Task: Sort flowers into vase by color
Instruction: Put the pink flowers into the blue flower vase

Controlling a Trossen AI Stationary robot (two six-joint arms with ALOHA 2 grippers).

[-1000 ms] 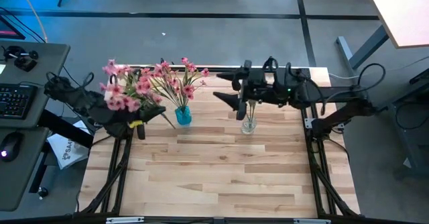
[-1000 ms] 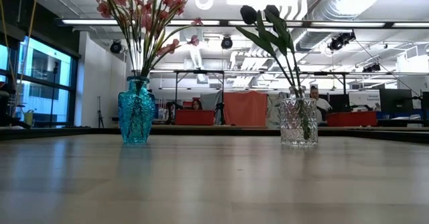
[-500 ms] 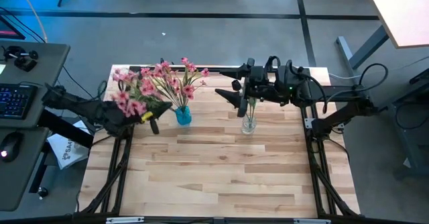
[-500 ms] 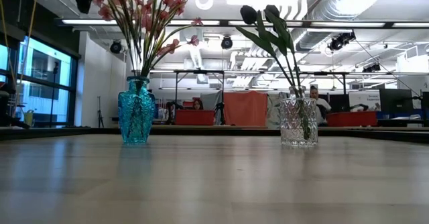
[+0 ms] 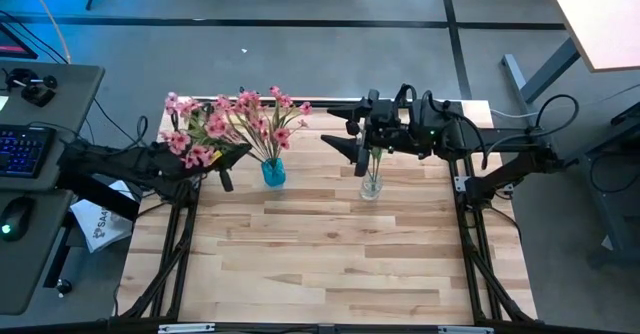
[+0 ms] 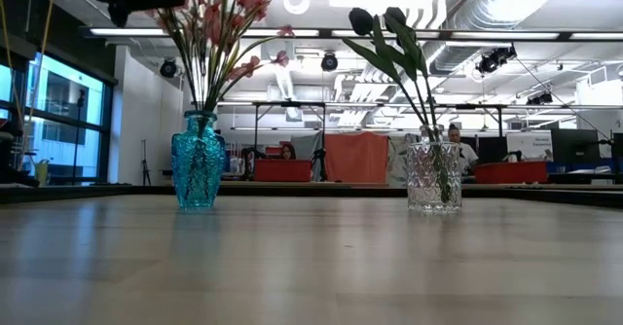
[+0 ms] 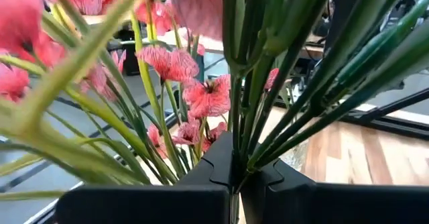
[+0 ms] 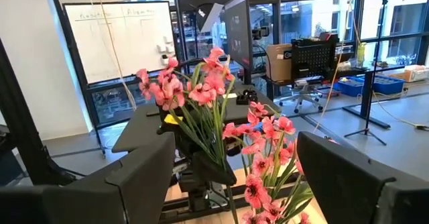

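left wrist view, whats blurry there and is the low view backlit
Left wrist view: the nearest pink flowers and stems are soft; the blossoms farther off look sharper. Low view: bright ceiling lights behind the blue vase and clear vase leave the dark tulips near silhouette, and the table shows a soft sheen.

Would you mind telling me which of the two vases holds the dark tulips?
The clear glass vase, standing right of the blue vase in the low view, holds the dark tulips; the blue one holds only pink flowers.
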